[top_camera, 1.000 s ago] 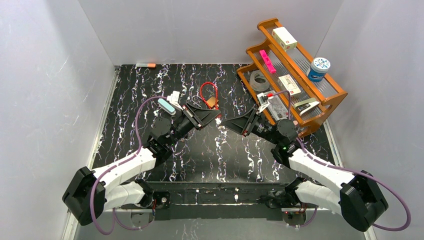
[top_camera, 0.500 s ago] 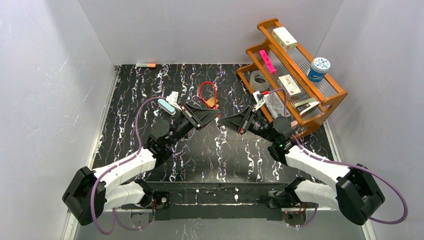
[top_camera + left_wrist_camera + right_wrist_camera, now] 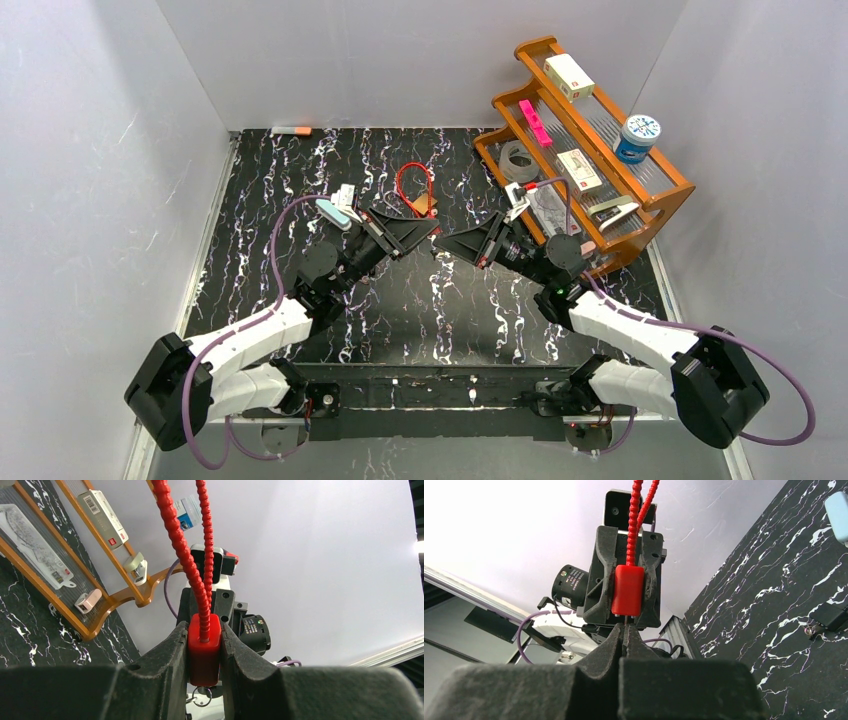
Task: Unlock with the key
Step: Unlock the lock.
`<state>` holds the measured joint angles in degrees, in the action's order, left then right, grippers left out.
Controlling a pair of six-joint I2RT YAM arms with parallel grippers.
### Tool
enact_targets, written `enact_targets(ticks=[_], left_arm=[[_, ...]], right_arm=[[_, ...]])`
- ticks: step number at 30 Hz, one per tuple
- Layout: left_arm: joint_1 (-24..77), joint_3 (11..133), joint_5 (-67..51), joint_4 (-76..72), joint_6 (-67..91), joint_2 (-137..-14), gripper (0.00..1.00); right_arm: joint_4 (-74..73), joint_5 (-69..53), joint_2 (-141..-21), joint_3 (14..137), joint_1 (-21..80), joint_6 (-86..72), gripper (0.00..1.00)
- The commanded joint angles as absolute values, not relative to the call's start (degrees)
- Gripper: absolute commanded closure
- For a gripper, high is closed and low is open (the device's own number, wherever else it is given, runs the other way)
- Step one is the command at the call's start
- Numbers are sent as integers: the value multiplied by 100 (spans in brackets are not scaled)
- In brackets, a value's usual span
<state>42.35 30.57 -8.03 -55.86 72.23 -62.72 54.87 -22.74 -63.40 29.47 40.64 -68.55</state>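
Pinching the red lock (image 3: 204,652) mid-air above the tabletop (image 3: 400,320), left gripper (image 3: 204,632); right gripper (image 3: 625,630) pressed shut just under it. Rack (image 3: 590,170) edge close on the right, open room on the near side.

Fixed overhead view down onto table (image 3: 260,200); two close wrist views facing each other, sharing the red lock (image 3: 204,650).

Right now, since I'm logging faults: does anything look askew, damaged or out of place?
Nothing stands out. The red lock sits square in the left pincer, its cable loop unbroken; the right pincer is shut at the lock's end. The wooden rack stands upright.
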Motion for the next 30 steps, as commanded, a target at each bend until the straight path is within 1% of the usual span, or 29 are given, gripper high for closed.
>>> enact_targets(ticks=[1, 6, 9, 12, 16, 19, 23, 24, 26, 27, 28, 30], left_arm=[[4246, 3014, -686, -5913, 7306, -6222, 100], [4307, 2927, -686, -5901, 7531, -6205, 100], [4393, 2839, -563, -5912, 7463, -6117, 100], [4478, 2822, -493, -5920, 7282, -6057, 100], [4559, 2840, -530, -6013, 7098, -6052, 100], [4615, 2810, -545, -6118, 6851, -6006, 100], [4663, 2732, -489, -6178, 6727, -5972, 100], [4664, 2719, -460, -6179, 6761, -5987, 100], [4686, 2724, -440, -6179, 6923, -6037, 100], [4691, 2743, -427, -6179, 7029, -6064, 100], [4718, 2757, -403, -6174, 7128, -6098, 100], [4735, 2767, -384, -6171, 7372, -6160, 100]], right_arm=[[5753, -2231, -6384, 3207, 4111, -6668, 99], [5601, -1920, -6438, 3350, 4105, -6662, 99], [5026, -1469, -6436, 3481, 4111, -7101, 99], [4809, -1240, -6503, 3536, 4113, -7541, 99], [5502, -1425, -6671, 3481, 4108, -7818, 99], [5975, -1586, -6789, 3419, 4105, -8307, 99], [6244, -1682, -6750, 3382, 4112, -8950, 99], [6242, -1707, -6713, 3445, 4105, -8762, 99], [5282, -1575, -6492, 3712, 4120, -7936, 99], [4672, -1427, -6369, 3957, 4164, -7063, 99], [4232, -1302, -6276, 4091, 4188, -6562, 99], [4110, -1339, -6176, 4157, 4192, -5799, 99]])
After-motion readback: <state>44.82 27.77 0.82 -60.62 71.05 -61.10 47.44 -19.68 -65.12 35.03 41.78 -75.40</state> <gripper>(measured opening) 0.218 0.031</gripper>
